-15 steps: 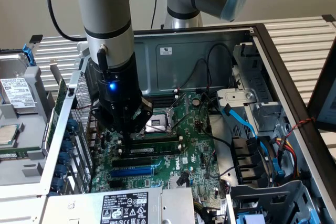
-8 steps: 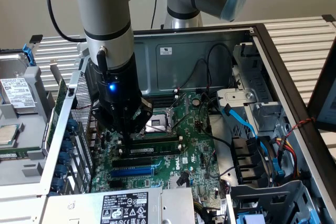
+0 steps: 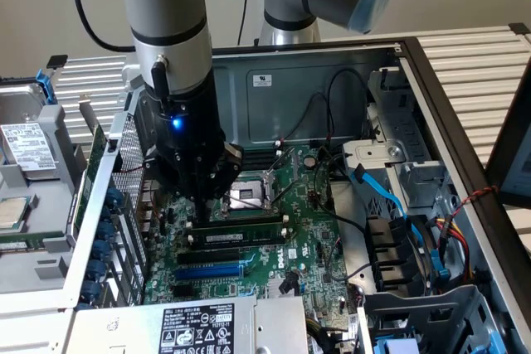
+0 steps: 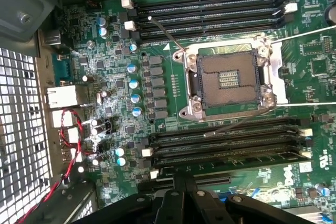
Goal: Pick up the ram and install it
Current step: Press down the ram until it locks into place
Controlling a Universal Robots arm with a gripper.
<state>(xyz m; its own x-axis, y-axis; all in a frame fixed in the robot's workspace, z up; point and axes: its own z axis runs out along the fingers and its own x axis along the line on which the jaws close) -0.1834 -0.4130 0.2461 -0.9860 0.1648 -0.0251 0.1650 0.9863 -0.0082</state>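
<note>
Presently we find the black gripper [image 3: 202, 191] at the end of the grey robot arm [image 3: 170, 31] lowered inside the open computer case [image 3: 398, 55], directly over the green motherboard [image 3: 319, 230]. Whether its fingers are parted or closed we cannot tell, nor whether they grip anything; in the wrist view the gripper [image 4: 184, 203] shows as dark housing just above the board.

In the exterior view we note the ram [image 3: 245, 236], a long, thin stick with a white label strip on its face, standing on edge in the bank of black memory slots [image 3: 241, 225] just below the gripper. The gripper sits at the end of the stick toward the exterior view's left; whether it touches the stick we cannot confirm. A blue expansion slot [image 3: 211, 271] lies just beside that bank, nearer the camera.

We record the square metal processor socket [image 4: 229, 78] open and bare, with black memory slots [image 4: 226, 140] on one side and a second bank [image 4: 210, 11] on the other. Red wires [image 4: 73, 129] run beside the perforated metal panel [image 4: 21, 129]. Blue cables [image 3: 390, 196] cross the drive bay toward the exterior view's right.
</note>
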